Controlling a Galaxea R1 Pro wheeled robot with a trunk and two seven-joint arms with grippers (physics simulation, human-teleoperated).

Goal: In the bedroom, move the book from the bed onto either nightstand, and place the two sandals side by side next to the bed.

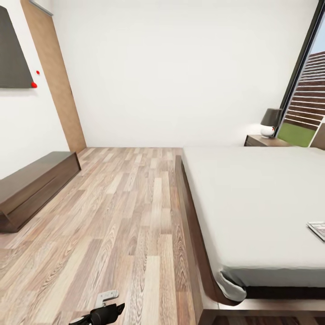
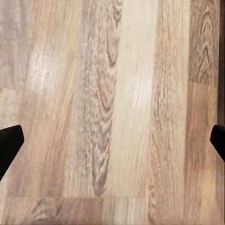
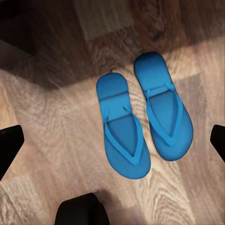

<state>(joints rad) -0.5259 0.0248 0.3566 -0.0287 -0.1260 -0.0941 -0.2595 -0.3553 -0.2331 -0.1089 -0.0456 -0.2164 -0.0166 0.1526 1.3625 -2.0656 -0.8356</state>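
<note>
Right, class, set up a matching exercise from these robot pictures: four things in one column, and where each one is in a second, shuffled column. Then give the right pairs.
Things:
1. book
2. sandals
3. lamp
4. long cabinet

Places:
A. on the nightstand by the window
B. against the wall on the view's left
C. on the mattress, at the head view's right edge
D. side by side on the wood floor

Pairs: 1-C, 2-D, 3-A, 4-B
</note>
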